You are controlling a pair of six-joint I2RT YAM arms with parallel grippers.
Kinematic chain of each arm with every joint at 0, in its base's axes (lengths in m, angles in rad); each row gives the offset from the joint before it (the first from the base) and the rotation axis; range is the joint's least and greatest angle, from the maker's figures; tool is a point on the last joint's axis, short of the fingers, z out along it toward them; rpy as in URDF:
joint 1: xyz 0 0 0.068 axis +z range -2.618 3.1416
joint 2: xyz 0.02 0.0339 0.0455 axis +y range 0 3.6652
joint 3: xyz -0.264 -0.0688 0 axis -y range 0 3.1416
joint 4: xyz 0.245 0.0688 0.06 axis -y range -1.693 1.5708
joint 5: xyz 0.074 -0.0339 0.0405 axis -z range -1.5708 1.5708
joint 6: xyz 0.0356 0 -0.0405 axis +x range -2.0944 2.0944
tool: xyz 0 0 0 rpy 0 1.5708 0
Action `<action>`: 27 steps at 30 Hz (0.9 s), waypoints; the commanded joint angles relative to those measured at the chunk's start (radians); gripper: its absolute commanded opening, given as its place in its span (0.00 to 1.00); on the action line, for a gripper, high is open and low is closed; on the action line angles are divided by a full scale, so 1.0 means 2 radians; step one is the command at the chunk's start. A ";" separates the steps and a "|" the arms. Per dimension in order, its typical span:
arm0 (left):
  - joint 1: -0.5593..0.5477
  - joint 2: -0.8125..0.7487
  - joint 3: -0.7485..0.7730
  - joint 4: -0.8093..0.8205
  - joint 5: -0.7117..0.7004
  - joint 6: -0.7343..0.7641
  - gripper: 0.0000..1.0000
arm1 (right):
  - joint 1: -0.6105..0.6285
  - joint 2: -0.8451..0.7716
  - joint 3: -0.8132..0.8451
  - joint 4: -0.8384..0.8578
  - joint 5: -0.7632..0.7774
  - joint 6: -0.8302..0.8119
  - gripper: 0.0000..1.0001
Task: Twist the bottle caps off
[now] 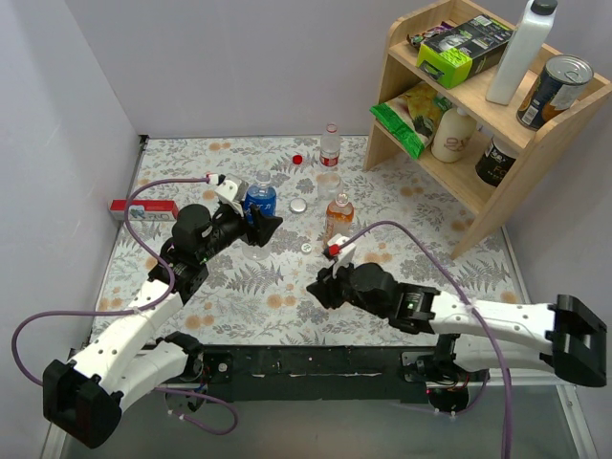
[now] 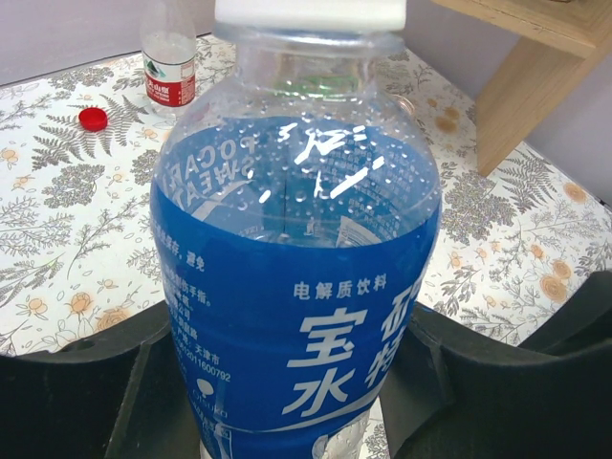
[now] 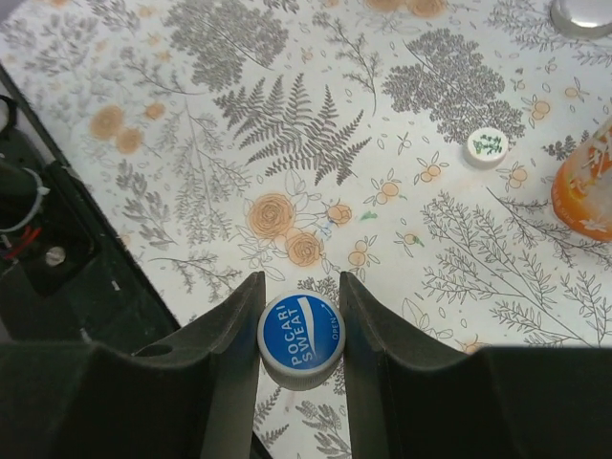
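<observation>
The right gripper (image 3: 301,316) has its two black fingers pressed to either side of the bluish-white cap (image 3: 300,342), down on the arms' side of the orange-liquid bottle (image 1: 338,215) and a little to its left. The cap is a short round disc. Its flat top is glossy blue with "POCARI SWEAT" in white, and its rim is pale. That top faces straight up into the wrist camera, so its short axis runs up along the fingers and the lettering slants across it. It is held in the air, well above the cloth.

The white cap (image 3: 488,146), with a small green print on top, lies flat just beside the orange-liquid bottle on the near left. The wider silver-white cap (image 1: 299,204) lies flat to that bottle's left. The red cap (image 2: 93,119) is behind it and to the left, near the clear bottle with the red label (image 2: 169,57), which stands upright.

Further left of the orange-liquid bottle, the left gripper (image 2: 292,330) is clamped around the blue-labelled bottle (image 2: 296,220). This bottle is clear ribbed plastic, beaded with droplets above a shiny blue wrap. It stands upright, its long axis vertical.

The tablecloth (image 1: 239,287) is matte, printed with grey ferns and orange flowers.
</observation>
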 commanded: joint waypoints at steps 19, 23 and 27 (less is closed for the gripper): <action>0.001 -0.021 -0.004 0.001 -0.014 0.009 0.25 | 0.023 0.325 0.091 0.124 0.152 0.062 0.25; 0.001 -0.022 -0.004 0.000 -0.014 0.010 0.25 | 0.023 0.350 0.112 0.103 0.158 0.069 0.31; 0.001 -0.021 -0.004 0.000 -0.011 0.011 0.25 | 0.030 0.360 0.119 0.070 0.175 0.086 0.42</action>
